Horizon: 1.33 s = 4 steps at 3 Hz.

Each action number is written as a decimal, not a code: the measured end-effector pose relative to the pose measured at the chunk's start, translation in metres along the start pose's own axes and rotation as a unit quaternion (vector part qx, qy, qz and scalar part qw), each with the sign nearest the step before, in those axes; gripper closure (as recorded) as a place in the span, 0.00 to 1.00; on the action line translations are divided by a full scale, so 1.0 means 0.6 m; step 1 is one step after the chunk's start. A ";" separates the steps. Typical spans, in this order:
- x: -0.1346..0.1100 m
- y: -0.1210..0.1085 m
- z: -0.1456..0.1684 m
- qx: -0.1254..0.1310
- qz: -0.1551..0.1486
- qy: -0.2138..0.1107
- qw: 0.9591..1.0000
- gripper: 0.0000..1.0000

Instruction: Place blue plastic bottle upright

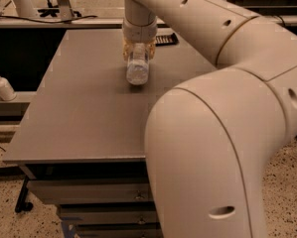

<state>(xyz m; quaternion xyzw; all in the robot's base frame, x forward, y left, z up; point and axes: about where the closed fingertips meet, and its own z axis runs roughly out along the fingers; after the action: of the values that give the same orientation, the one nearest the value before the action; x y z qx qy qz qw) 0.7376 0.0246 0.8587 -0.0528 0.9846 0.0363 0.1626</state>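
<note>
The blue plastic bottle [137, 69] is a small clear bluish bottle. It is tilted over the grey table [83, 113], its base toward me and its top hidden up in the gripper. My gripper [138, 51] hangs from the arm over the back middle of the table. Its pale yellowish fingers [126, 51] sit on both sides of the bottle and are shut on it. I cannot tell whether the bottle's lower end touches the tabletop.
My large beige arm [217, 133] fills the right half of the view and hides the table's right side. A white pump-dispenser bottle [1, 86] stands on a shelf at the far left. A dark flat object [165, 39] lies behind the gripper. Drawers [98, 192] sit under the table.
</note>
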 end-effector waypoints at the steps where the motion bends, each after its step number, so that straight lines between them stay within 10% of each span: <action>1: -0.007 -0.007 -0.057 -0.051 -0.005 -0.055 0.997 1.00; 2: 0.012 -0.008 -0.116 -0.123 -0.035 -0.120 0.985 1.00; 3: 0.051 0.012 -0.150 -0.201 -0.073 -0.173 0.961 1.00; 4: 0.046 0.017 -0.183 -0.230 -0.086 -0.217 0.945 1.00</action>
<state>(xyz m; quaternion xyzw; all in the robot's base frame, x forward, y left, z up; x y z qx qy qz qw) 0.6760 0.0225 0.9540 -0.1644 0.8822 0.2582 0.3578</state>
